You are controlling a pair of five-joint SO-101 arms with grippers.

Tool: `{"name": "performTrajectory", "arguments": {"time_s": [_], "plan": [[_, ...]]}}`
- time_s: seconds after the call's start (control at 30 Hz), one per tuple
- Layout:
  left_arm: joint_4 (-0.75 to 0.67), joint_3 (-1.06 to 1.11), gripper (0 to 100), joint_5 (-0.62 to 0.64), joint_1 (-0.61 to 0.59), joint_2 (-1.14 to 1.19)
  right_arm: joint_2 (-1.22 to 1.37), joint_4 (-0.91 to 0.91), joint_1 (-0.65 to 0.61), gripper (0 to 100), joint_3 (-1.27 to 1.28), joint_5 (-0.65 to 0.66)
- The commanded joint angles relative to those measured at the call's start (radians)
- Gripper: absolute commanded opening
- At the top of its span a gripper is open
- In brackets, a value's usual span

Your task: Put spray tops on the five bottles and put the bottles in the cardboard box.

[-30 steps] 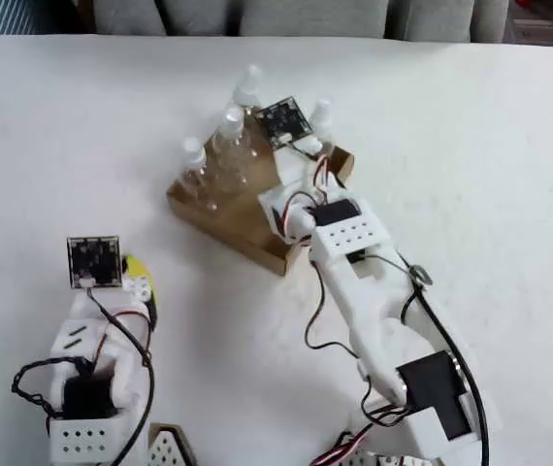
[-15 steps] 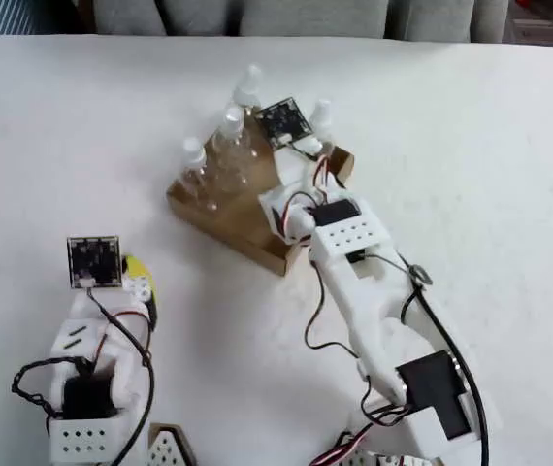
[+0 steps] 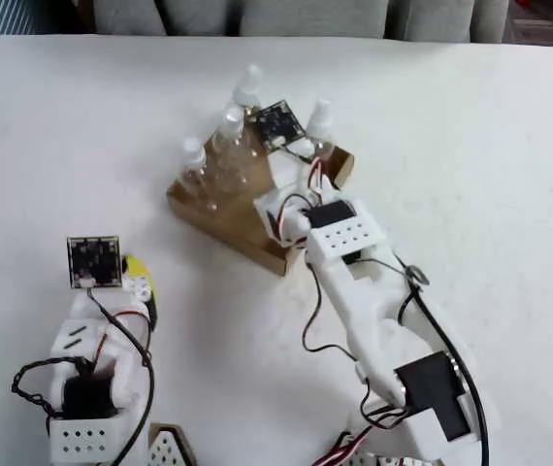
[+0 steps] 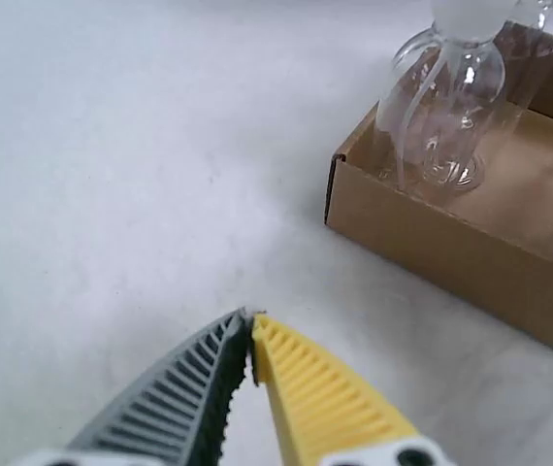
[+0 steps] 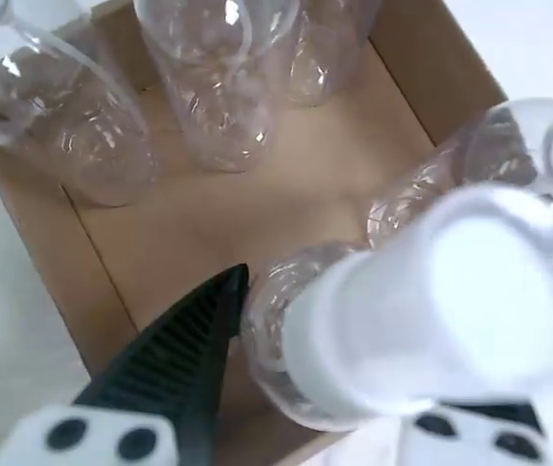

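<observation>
Plain brown cardboard box [image 3: 220, 216]. Inside it, clear colourless spray bottles [image 3: 230, 146] with white spray tops [image 3: 193, 150]. Matte white counter [image 3: 471, 116] all round the box. Left tool [image 4: 250, 330], well apart from the box: ribbed fingers [image 4: 315, 398], one grey, one bright yellow. Right tool [image 5: 344, 320], over the box: black and ribbed, white at its base. White arms [image 3: 374, 301] with black motors [image 3: 432, 383], thin black wires [image 3: 308, 325] with a touch of red, and square black camera boards [image 3: 94, 260] with small pale specks. Beyond the box, grey chairs [image 3: 306, 17].
</observation>
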Motion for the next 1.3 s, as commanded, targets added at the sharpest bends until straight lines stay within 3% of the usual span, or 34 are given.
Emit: {"name": "performTrajectory", "arguments": {"time_s": [0.0,0.13,0.43,0.87,1.27], "plan": [[-0.037,-0.003,2,-0.008,-0.007,-0.008,-0.016,0.008,-0.007,24.5,-0.043,0.002],[-0.037,-0.003,2,-0.008,-0.007,-0.008,-0.016,0.008,-0.007,31.6,-0.043,0.002],[-0.037,-0.003,2,-0.008,-0.007,-0.008,-0.016,0.010,-0.008,31.8,-0.069,0.002],[-0.038,-0.003,2,-0.008,-0.007,-0.008,-0.194,0.179,-0.065,31.8,-0.095,-0.055],[-0.038,-0.003,2,-0.008,-0.007,-0.008,-0.412,0.355,0.028,31.6,-0.089,-0.055]]}}
